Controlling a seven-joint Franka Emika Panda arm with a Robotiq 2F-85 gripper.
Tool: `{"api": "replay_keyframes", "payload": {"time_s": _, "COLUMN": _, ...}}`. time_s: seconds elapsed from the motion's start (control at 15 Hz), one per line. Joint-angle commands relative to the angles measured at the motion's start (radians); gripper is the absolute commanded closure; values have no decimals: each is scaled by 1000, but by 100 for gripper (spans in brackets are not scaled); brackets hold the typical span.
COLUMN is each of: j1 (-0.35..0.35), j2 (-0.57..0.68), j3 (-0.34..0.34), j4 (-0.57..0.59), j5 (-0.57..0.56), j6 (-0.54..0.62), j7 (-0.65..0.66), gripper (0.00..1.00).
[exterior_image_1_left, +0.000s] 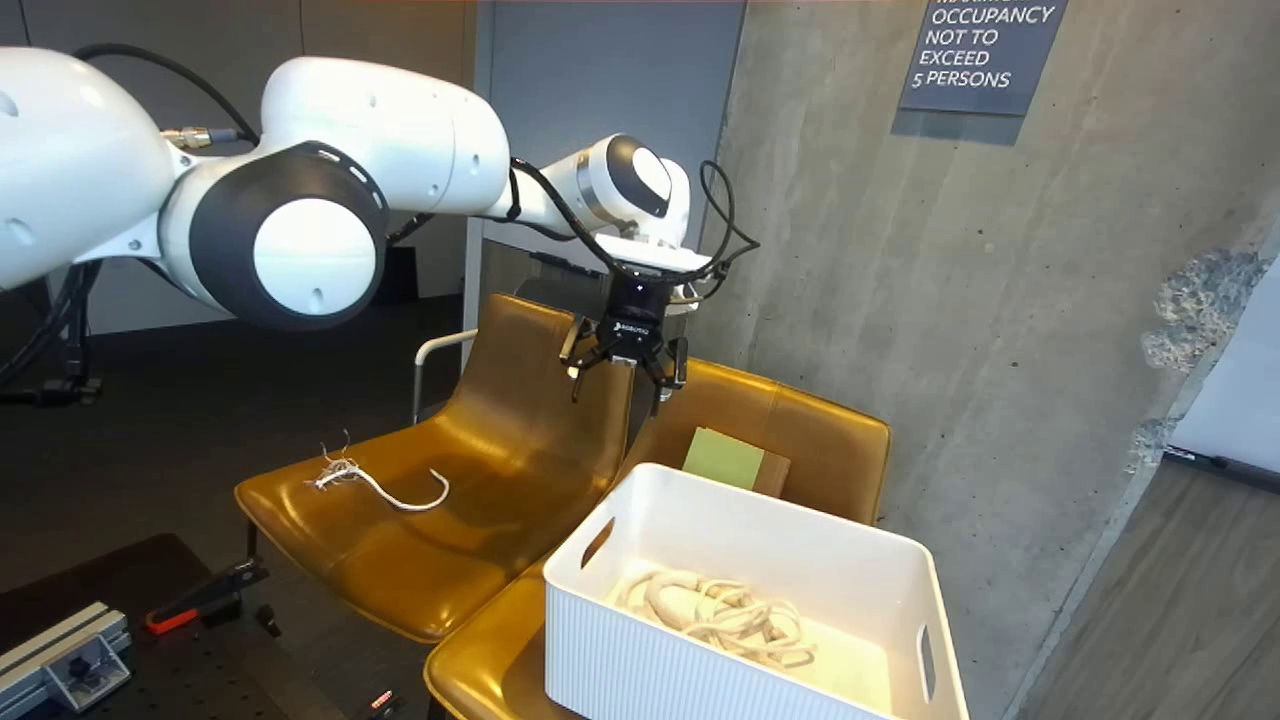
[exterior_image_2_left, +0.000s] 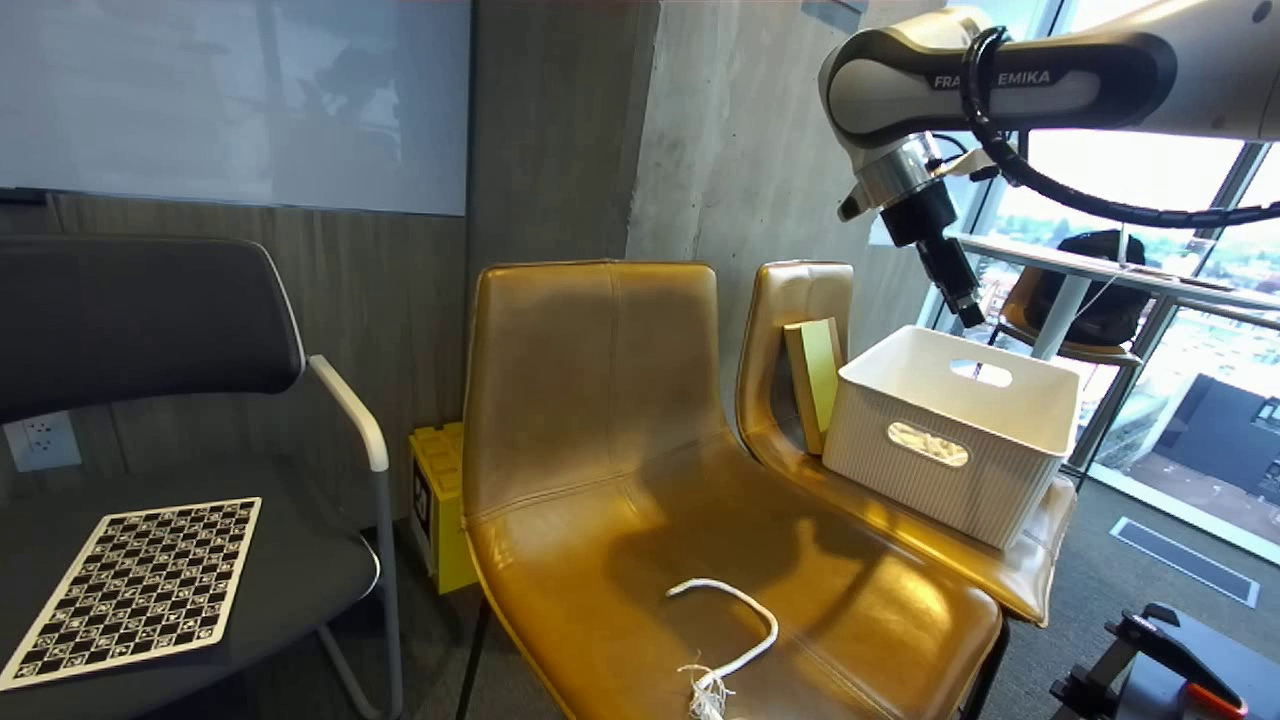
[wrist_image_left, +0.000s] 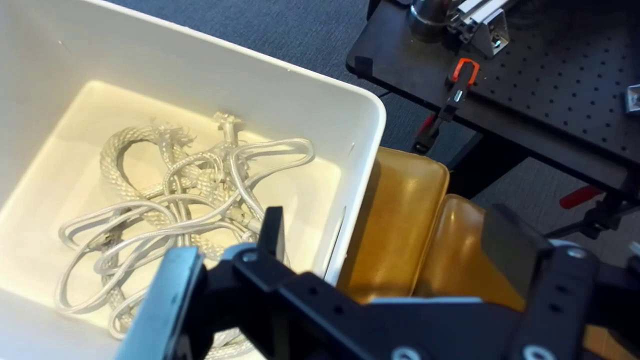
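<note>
Gaping empty, the jaws hang near and above a ribbed, boxy white bin (exterior_image_1_left: 640, 660) holding looped, braided ropes (wrist_image_left: 202, 182).

In an exterior view, brown leather chair (exterior_image_2_left: 640, 470) bore curved white rope (exterior_image_2_left: 772, 630), matching chair (exterior_image_2_left: 800, 293) held boxy white plastic bin (exterior_image_2_left: 960, 490), yellow-green slab (exterior_image_2_left: 822, 375) at its ten o'clock

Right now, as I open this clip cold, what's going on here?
A robot arm is poised with its gripper open and nothing held, higher than the white bin and apart from it. Inside the bin lies a tangle of pale ropes. The bin stands on a tan chair. A short white rope with a frayed end lies by itself on the neighbouring chair.
</note>
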Motion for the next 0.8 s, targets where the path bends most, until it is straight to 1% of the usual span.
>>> {"api": "replay_keyframes", "payload": {"time_s": 0.0, "j1": 17, "j2": 61, "j3": -4, "j4": 53, "j5": -42, "j6": 69, "j7": -114, "gripper": 0}}
{"api": "replay_keyframes", "payload": {"time_s": 0.2, "j1": 29, "j2": 93, "j3": -8, "j4": 41, "j5": -44, "j6": 246, "j7": -138, "gripper": 0}}
{"api": "replay_keyframes", "payload": {"time_s": 0.47, "j1": 38, "j2": 154, "j3": 5, "j4": 42, "j5": -17, "j6": 487, "j7": -166, "gripper": 0}}
{"api": "replay_keyframes", "payload": {"time_s": 0.73, "j1": 42, "j2": 214, "j3": 28, "j4": 37, "j5": 23, "j6": 653, "j7": -166, "gripper": 0}}
